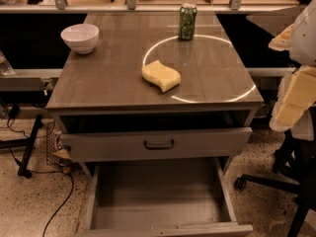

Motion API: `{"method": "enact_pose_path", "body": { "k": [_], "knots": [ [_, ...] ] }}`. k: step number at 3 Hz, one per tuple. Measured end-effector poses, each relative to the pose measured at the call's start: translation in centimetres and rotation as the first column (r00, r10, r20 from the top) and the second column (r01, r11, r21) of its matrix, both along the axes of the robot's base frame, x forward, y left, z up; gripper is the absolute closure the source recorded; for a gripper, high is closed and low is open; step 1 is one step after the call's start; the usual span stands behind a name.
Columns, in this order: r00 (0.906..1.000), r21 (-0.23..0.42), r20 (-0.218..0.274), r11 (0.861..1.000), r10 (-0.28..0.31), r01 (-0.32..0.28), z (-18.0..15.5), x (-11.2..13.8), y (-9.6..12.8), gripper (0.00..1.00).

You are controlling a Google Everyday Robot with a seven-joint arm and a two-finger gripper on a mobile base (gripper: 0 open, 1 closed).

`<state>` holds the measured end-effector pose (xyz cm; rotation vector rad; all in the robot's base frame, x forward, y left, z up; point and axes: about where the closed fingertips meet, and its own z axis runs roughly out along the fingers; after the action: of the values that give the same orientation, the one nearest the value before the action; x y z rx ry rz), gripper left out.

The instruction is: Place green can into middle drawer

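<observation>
The green can point(187, 21) stands upright at the back of the cabinet top point(113, 78), right of centre. The middle drawer point(158, 196) is pulled out wide below; its bare grey floor holds nothing. My arm comes in at the right edge of the view, and the gripper point(283, 38) hangs beside the cabinet's right side, well to the right of the can and apart from it. It holds nothing that I can see.
A white bowl point(80, 37) sits at the back left of the top and a yellow sponge point(161, 75) near the middle. A grey drawer with a dark bar handle point(158, 144) is slightly out above the open one. An office chair base point(276, 179) stands at the right, cables at the left.
</observation>
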<state>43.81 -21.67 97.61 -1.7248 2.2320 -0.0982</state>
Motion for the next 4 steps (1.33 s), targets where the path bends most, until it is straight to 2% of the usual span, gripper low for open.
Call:
{"method": "enact_pose_path", "body": {
  "k": [1, 2, 3, 4],
  "knots": [
    [1.0000, 0.001, 0.002, 1.000, 0.000, 0.000, 0.0, 0.0, 0.0, 0.00],
    [0.9991, 0.028, 0.034, 0.999, 0.024, -0.025, 0.0, 3.8, 0.5, 0.00],
    [0.9911, 0.098, 0.126, 0.994, 0.044, -0.056, -0.3, 13.3, 2.1, 0.00],
    [0.9817, 0.181, 0.187, 0.981, 0.035, -0.070, -1.7, 22.4, 4.8, 0.00]
  ]
}}
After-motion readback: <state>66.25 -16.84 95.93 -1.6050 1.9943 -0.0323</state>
